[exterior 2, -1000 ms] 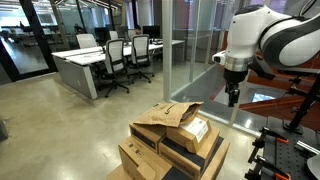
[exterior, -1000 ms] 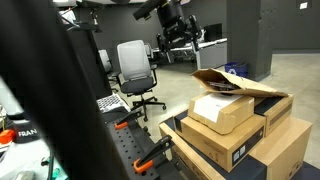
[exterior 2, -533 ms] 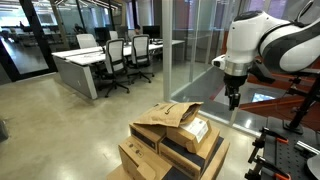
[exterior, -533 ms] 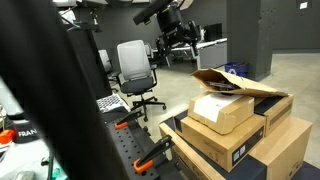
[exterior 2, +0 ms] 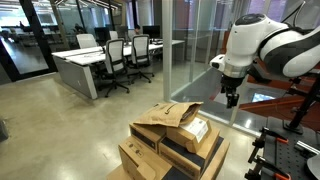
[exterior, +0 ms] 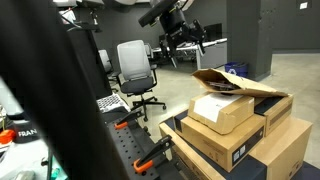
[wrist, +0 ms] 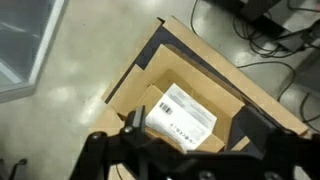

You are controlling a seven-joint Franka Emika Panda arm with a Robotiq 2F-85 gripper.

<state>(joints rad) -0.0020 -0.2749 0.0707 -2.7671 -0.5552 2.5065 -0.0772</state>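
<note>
**Item: pincer (exterior 2: pixel 231 101).** On the end of a white arm (exterior 2: pixel 262 40), pointing downward, well above a stack of cardboard cartons (exterior 2: pixel 150 160). Jaws stand wide apart and hold nothing. In the wrist view its two dark fingers (wrist: pixel 130 128) show at the lower edge, blurred, one to each side of the box below.

**Item: small labelled box (wrist: pixel 180 115).** Tan cardboard with a white printed label on its upper face. It lies at the top of the stack, below the pincer, off to one side and well apart from it. In both exterior views it sits slightly tilted (exterior: pixel 222 110).

**Item: open paper mailer.** Brown and crumpled (exterior: pixel 240 85); it lies partly on the small box.

**Surroundings.** A polished concrete floor (exterior 2: pixel 60 130) carries the stack. A grey office chair (exterior: pixel 135 68) stands beyond it, and desks with chairs (exterior 2: pixel 100 60) well apart in the background.
</note>
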